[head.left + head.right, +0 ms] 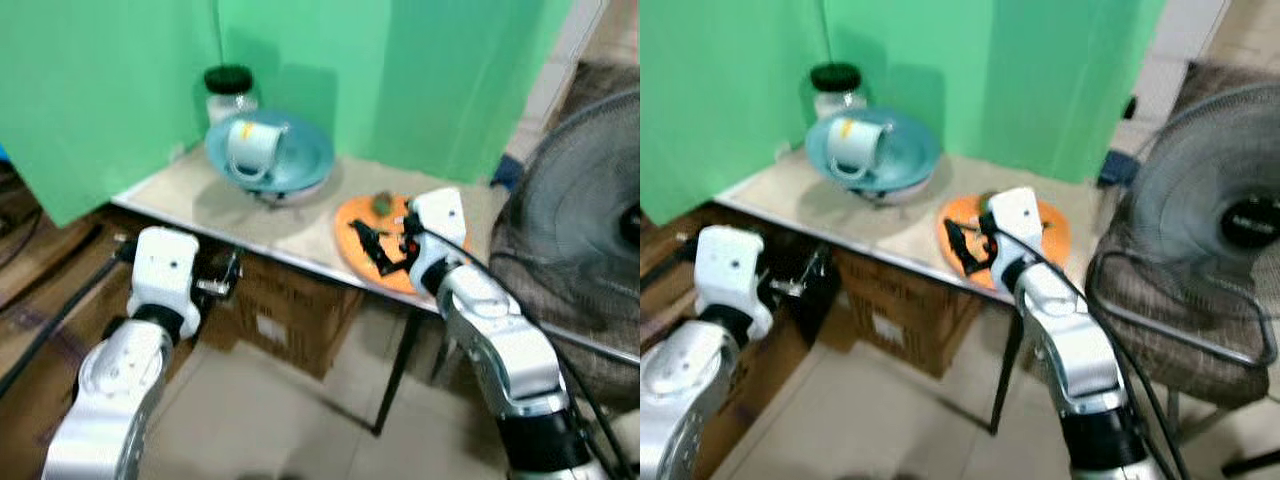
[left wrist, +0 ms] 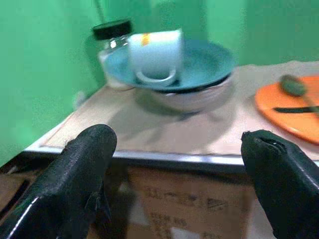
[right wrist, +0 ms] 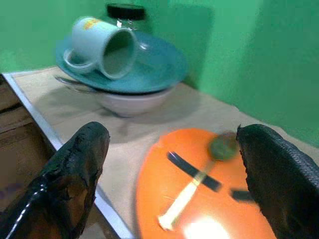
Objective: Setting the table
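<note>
On the beige table (image 1: 190,200) a pale mint mug (image 1: 252,147) lies on its side on a teal plate (image 1: 305,165), which rests on a white bowl (image 3: 129,102). Behind them stands a glass jar (image 1: 230,88) with a black lid. To the right an orange plate (image 1: 350,245) carries a green-headed spoon (image 3: 222,146) and flat black strips. My right gripper (image 1: 385,250) is open and hovers over the orange plate's near side. My left gripper (image 1: 220,275) is open, empty, and sits well above table height in front of the table's front-left edge.
A green cloth backdrop (image 1: 120,70) hangs behind the table. Cardboard boxes (image 1: 290,320) stand under the table next to its black leg (image 1: 395,370). A large floor fan (image 1: 590,230) and a chair crowd the right side. Tiled floor lies below.
</note>
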